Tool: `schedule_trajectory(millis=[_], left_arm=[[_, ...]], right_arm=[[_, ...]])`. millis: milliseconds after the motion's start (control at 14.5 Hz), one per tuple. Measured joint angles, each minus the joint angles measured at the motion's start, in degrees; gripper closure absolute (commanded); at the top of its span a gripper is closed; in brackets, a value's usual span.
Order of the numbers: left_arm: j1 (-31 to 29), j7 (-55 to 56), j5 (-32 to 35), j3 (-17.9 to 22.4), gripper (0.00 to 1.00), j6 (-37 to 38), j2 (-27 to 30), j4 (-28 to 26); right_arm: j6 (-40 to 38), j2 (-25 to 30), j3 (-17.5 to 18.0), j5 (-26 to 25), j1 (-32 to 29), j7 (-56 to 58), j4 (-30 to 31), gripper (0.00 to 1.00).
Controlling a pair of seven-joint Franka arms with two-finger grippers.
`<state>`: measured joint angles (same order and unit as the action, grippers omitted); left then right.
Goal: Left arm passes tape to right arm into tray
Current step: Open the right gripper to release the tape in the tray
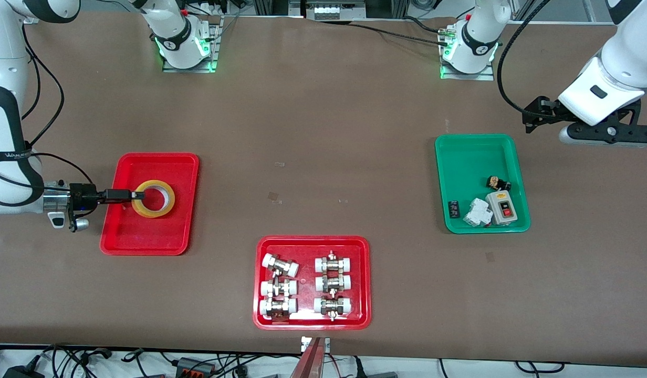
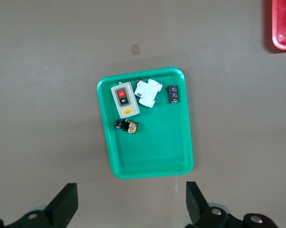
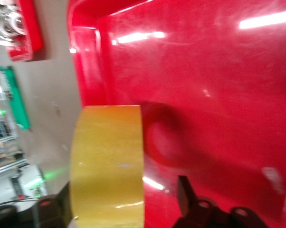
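The yellowish tape [image 1: 153,198] is up in the air over the plain red tray [image 1: 145,236] at the right arm's end of the table. My right gripper [image 1: 138,195] slants down over the tray, its tips at the tape's rim. In the right wrist view the tape [image 3: 107,161] stands between the open jaws of the right gripper [image 3: 124,204]. A gap shows between the tape and one finger [image 3: 185,192], with the tray floor [image 3: 204,95] past it. My left gripper [image 1: 599,137] waits in the air, open and empty [image 2: 131,204], over the table by the green tray.
The green tray [image 1: 481,157] holds a switch box [image 1: 501,207] and small electrical parts, and it also shows in the left wrist view [image 2: 147,156]. A red tray [image 1: 313,244] with white-capped metal fittings sits near the front edge.
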<state>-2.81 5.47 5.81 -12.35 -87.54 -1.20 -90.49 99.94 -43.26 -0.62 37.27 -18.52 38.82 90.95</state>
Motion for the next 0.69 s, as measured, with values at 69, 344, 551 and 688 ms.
schedule_trajectory(millis=[69, 344, 551, 688], left_arm=[[-0.02, 0.32, -0.08, 0.01, 0.00, 0.00, 0.01, 0.05], [-0.03, 0.72, -0.19, -0.12, 0.00, 0.00, 0.01, 0.15], [-0.03, 0.85, -0.19, -0.61, 0.00, -0.01, 0.01, 0.30], [-0.18, 0.87, -0.19, -0.61, 0.00, -0.03, 0.02, 0.50]], right_arm=[[0.76, 0.01, 0.29, -1.45, 0.14, 0.05, -0.13, 0.00], [1.46, 0.28, 0.61, -3.14, 0.90, 0.05, -0.48, 0.00], [1.95, 0.24, 0.60, -3.25, 0.90, 0.06, -0.47, 0.00], [3.02, 0.25, 0.65, -3.48, 1.10, 0.31, -0.47, 0.00]])
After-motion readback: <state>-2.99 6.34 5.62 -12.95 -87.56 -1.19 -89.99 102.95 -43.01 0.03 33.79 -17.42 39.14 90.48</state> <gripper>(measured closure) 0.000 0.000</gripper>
